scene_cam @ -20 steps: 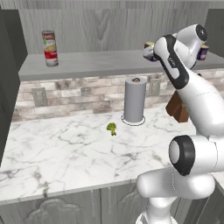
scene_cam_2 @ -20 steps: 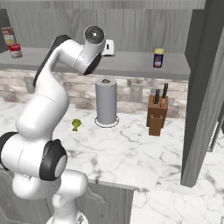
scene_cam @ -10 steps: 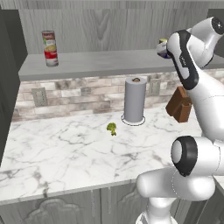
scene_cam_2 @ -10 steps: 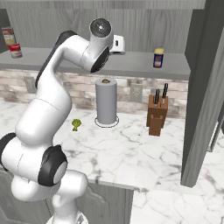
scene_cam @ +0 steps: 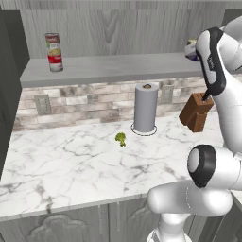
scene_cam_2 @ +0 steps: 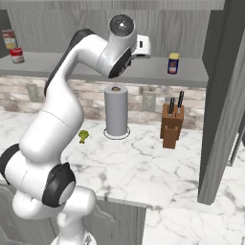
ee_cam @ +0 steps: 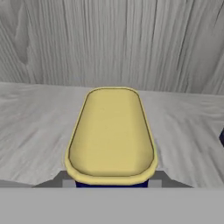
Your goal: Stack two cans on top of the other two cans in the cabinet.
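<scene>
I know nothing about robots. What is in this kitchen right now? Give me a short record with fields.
Shelf: long grey cabinet shelf
Left end of shelf: red-and-pale-yellow tin stacked on red-and-white tin
Right part of shelf: dark blue tin with yellow top, standing alone
Gripper: shut on second dark blue yellow-topped tin
Counter: tall grey paper-towel roll, brown knife block, small green item
Left to do: held tin not yet on the other blue one
</scene>
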Available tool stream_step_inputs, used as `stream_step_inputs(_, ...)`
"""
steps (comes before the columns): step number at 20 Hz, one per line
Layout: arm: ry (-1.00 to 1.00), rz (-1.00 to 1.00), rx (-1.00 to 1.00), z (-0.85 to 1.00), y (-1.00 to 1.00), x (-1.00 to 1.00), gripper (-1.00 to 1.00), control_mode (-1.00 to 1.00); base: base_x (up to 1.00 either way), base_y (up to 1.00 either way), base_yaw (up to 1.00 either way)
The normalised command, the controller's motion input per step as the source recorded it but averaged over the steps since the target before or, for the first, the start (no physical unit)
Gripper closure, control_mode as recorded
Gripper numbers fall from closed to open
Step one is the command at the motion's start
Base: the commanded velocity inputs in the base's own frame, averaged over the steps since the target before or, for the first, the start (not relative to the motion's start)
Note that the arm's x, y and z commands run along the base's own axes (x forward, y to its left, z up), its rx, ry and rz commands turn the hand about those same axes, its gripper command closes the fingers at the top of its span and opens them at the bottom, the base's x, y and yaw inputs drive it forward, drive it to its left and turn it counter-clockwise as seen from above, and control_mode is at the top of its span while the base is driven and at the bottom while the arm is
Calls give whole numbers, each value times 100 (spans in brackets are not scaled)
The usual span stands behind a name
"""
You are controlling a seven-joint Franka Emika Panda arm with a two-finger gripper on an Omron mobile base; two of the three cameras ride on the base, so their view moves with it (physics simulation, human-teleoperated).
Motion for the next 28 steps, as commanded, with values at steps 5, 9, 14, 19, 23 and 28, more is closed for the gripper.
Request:
stream_step_inputs(5, -1, -2, -4, 4, -50, -23, 100, -100, 0, 0, 0)
stream_step_inputs(9, 0, -7, -4, 11, -46, -13, 100, -100, 0, 0, 0)
stream_step_inputs(14, 0, -9, -4, 12, -47, -7, 100, -100, 0, 0, 0)
stream_step_inputs(19, -1, -11, 0, 7, -47, -5, 100, -100, 0, 0, 0)
stream_step_inputs(23, 0, -10, 0, 11, -31, 0, 100, -100, 0, 0, 0)
stream_step_inputs(28, 0, -6, 0, 4, -16, 0, 100, -100, 0, 0, 0)
